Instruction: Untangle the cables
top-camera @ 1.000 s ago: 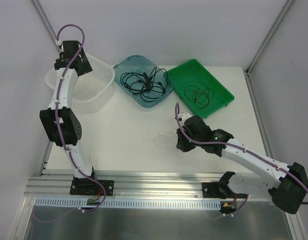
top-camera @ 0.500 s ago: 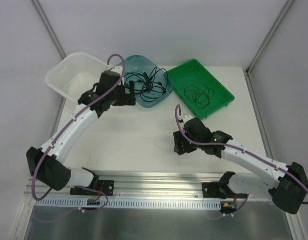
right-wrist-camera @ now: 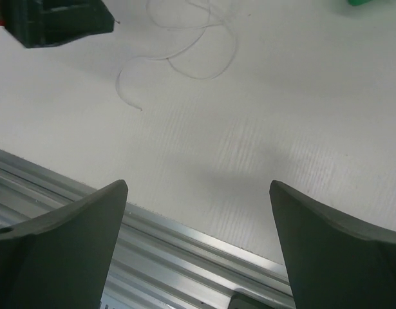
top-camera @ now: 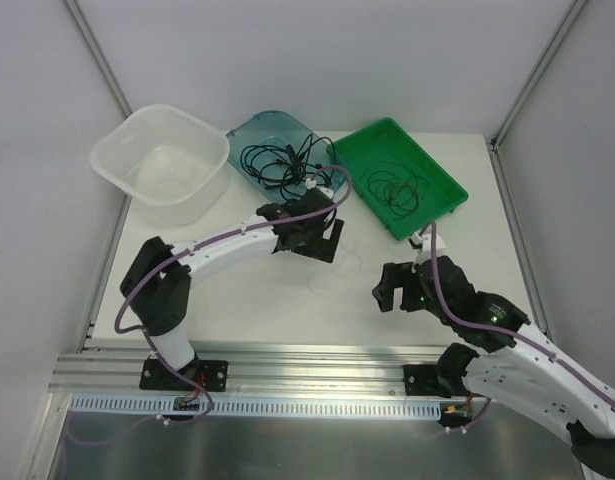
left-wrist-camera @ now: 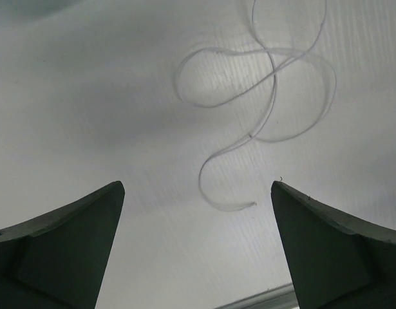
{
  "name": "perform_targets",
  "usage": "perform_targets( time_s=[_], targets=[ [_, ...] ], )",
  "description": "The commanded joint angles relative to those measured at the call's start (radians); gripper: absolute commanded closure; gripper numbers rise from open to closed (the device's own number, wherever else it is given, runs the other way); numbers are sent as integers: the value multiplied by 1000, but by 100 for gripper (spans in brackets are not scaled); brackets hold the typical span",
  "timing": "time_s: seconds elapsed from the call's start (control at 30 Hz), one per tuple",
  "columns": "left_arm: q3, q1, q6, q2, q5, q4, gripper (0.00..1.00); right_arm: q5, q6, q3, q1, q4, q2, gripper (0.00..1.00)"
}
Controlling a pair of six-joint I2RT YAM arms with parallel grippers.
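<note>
The left gripper (top-camera: 320, 243) has been swung over from the white tub (top-camera: 162, 170) and the right gripper (top-camera: 390, 290) drawn back, both held low with jaws spread, while a thin pale cable (left-wrist-camera: 250, 136) is left loose ahead of both.

Tangled black cables (top-camera: 285, 163) with small plugs, heaped in the teal tub (top-camera: 251, 131). Looser dark coils (top-camera: 392, 188) flat in the green tray (top-camera: 432, 175). Thin pale cord (left-wrist-camera: 251, 136), looped, loose on the white table (left-wrist-camera: 88, 96), one end free.
</note>
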Motion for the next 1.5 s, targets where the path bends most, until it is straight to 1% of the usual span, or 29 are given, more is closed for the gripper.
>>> perform_targets(
  time_s=[0.0, 0.03, 0.1, 0.13, 0.2, 0.23, 0.33, 0.43, 0.53, 0.63, 0.73, 0.77, 0.8, 0.87, 0.9, 0.97, 1.0, 1.03, 1.17, 1.27, 1.3, 1.37, 1.4, 1.47],
  targets=[
    [112, -28, -166, 116, -113, 26, 1, 119, 75, -26, 4, -132, -107, 3],
    [159, -47, -221, 172, -151, 26, 1, 147, 93, -29, 4, -166, -158, 3],
    [234, -65, -264, 228, -190, 26, 1, 176, 108, -33, 5, -200, -202, 3],
    [258, -83, -307, 280, -234, 26, 1, 199, 122, -33, 4, -214, -222, 3],
    [326, -97, -338, 329, -267, 28, 1, 216, 128, -33, 2, -247, -279, 3],
    [347, -107, -358, 378, -299, 26, 1, 223, 131, -33, 4, -263, -294, 3],
    [422, -116, -380, 468, -321, 25, 1, 239, 135, -26, 4, -293, -345, 3],
    [465, -116, -381, 541, -345, 23, 3, 245, 138, -19, 4, -318, -374, 3],
    [476, -119, -370, 588, -341, 20, 4, 243, 147, -21, 4, -326, -394, 3],
    [457, -127, -358, 604, -342, 9, 9, 245, 151, -19, 4, -324, -410, 3],
    [404, -133, -364, 593, -333, 5, 19, 251, 151, -18, 2, -324, -417, 3],
    [387, -133, -372, 588, -325, 3, 24, 254, 151, -19, 2, -324, -420, 3],
    [358, -133, -380, 582, -310, 3, 34, 254, 156, -19, 4, -324, -422, 3],
    [326, -134, -386, 573, -296, 3, 47, 259, 157, -21, 5, -323, -423, 3],
    [290, -136, -392, 569, -290, 3, 65, 257, 158, -23, 2, -323, -423, 3],
    [235, -136, -410, 547, -281, 3, 83, 259, 164, -21, 4, -323, -423, 3],
    [218, -136, -415, 529, -276, 3, 98, 259, 162, -24, 4, -320, -425, 3],
    [201, -136, -415, 518, -273, 3, 100, 257, 165, -24, 2, -319, -425, 3],
    [112, -136, -390, 426, -284, 3, 100, 257, 171, -26, 2, -315, -425, 3],
    [59, -136, -346, 307, -275, 0, 100, 263, 171, -23, 2, -313, -424, 3],
    [49, -136, -317, 236, -272, -4, 100, 263, 171, -24, 2, -315, -419, 3],
    [39, -134, -283, 164, -261, -30, 100, 265, 168, -21, 4, -312, -416, 3],
    [45, -133, -251, 97, -261, -44, 100, 265, 168, -19, 4, -309, -414, 3],
    [75, -119, -219, 33, -250, -102, 100, 263, 168, -19, 4, -306, -408, 3]
  ],
)
